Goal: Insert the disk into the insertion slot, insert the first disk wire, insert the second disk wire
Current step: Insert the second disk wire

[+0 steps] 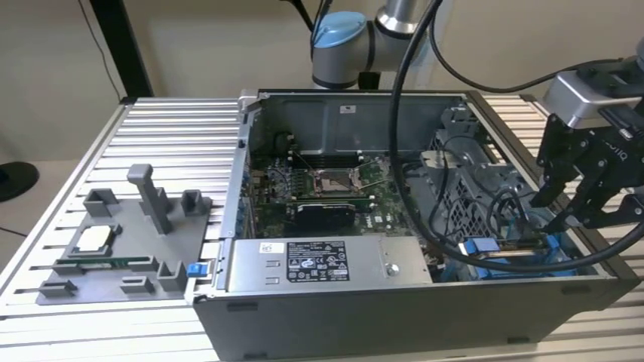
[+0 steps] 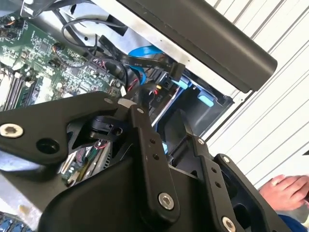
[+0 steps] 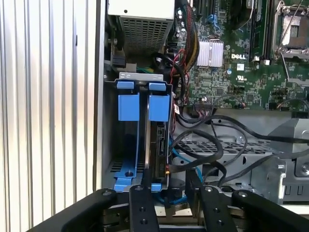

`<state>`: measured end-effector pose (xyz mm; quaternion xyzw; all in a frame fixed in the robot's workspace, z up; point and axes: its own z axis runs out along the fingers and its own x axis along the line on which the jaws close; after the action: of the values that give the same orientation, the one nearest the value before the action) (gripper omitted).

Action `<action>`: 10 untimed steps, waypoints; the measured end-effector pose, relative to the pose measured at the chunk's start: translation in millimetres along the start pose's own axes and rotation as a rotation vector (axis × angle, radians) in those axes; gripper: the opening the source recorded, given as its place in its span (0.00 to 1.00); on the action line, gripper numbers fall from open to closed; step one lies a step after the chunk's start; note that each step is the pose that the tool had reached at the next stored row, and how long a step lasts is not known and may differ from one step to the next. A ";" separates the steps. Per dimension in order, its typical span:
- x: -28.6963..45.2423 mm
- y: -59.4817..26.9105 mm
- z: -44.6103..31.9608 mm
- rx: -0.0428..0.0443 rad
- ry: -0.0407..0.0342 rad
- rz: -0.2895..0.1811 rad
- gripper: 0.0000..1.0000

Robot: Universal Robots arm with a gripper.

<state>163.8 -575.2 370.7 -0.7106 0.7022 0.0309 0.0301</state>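
The gripper (image 1: pixel 563 215), its fingers (image 1: pixel 553 181) parted and holding nothing, hovers over the disk (image 3: pixel 159 145) seated in the insertion slot (image 3: pixel 129 107), near the table's (image 1: pixel 171 121) edge on the exterior view's right.

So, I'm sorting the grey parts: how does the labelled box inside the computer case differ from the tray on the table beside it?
The power supply box sits inside the computer case; the tray lies outside it on the table, to the exterior view's left. The box is a closed block bearing a white label; the tray is flat with upright posts and holds small parts. Both are grey.
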 end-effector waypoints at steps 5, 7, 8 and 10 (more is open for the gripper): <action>0.1 -7.9 -0.1 -0.0002 0.0001 -0.002 1.00; 0.1 -11.3 0.0 -0.0006 0.0000 -0.002 1.00; 0.3 -13.2 0.0 -0.0011 -0.0002 -0.002 1.00; 0.6 -17.1 -0.1 -0.0029 -0.0003 -0.002 1.00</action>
<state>180.9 -575.6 370.7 -0.7115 0.7013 0.0320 0.0293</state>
